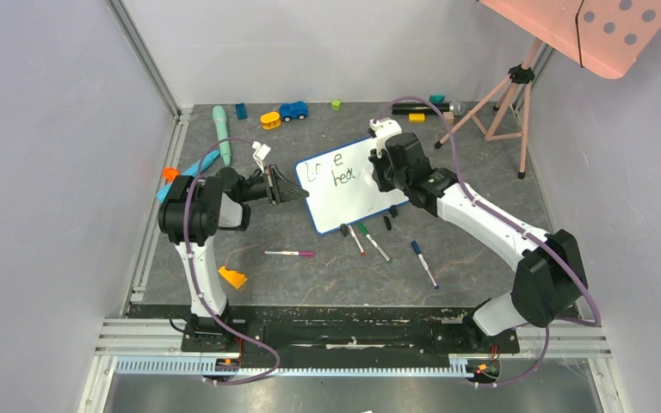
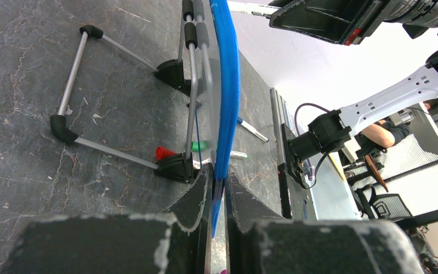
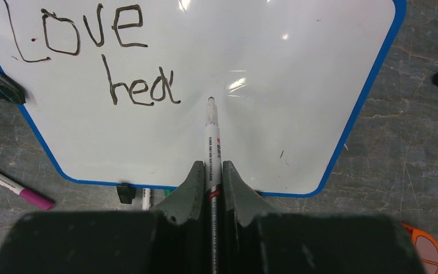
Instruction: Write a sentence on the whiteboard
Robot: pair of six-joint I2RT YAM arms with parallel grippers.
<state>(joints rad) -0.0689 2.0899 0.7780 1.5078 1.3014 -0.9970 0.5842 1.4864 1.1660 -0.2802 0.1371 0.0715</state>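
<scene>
Whiteboard (image 1: 357, 196) stands mid-frame in the top view. It looks light, stiff and slick, so best held by its rim: left claw (image 2: 218, 182) pinches the blue frame, right claw (image 3: 210, 171) clamps a marker (image 3: 212, 134).

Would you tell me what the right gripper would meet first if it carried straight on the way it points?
The marker in the right gripper leads, so its tip would meet the whiteboard first, on the blank area right of "hea". Whether it touches now is unclear.
</scene>
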